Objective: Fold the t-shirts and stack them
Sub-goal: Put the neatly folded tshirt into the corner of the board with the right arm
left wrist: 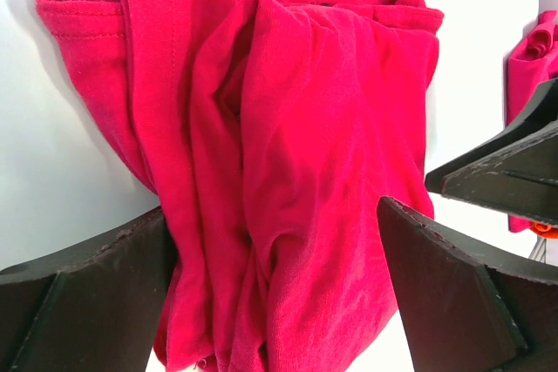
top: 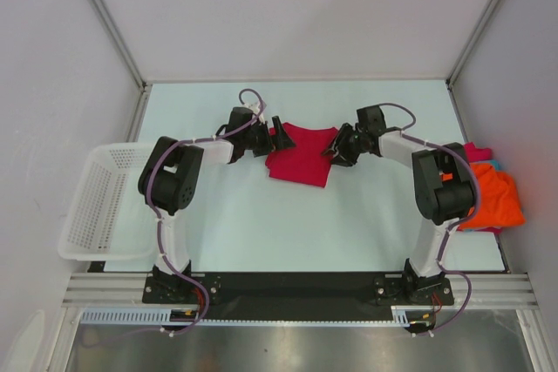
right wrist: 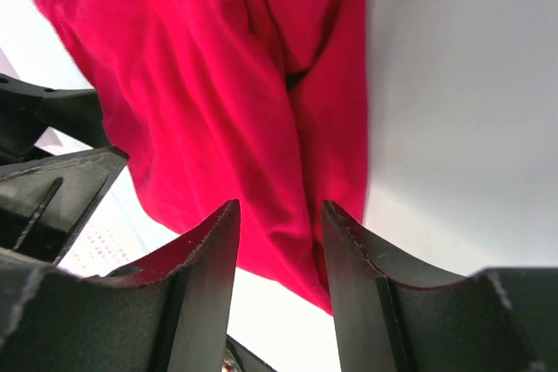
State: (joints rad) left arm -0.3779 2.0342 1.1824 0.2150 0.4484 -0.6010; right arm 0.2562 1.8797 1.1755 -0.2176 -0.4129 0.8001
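At the left edge of the desk (top: 288, 224) sits a white lattice basket (top: 87, 215) with nothing visible in it. Next comes the left gripper (top: 271, 137), low at the crimson t-shirt (top: 302, 156), its jaws spread wide on either side of the cloth's left border and pinching nothing. The shirt lies at the middle of the desk, toward the far side, as a compact, rumpled rectangle with layers doubled over each other. At its right border is the right gripper (top: 336, 150), its jaws parted with cloth showing in the gap and no grip apparent. Far right, an orange t-shirt (top: 499, 198) lies heaped over a magenta-pink t-shirt (top: 477, 151) and a sliver of teal. This looks like early progress: one shirt is roughly folded, the heap is untouched, and no stack exists yet.
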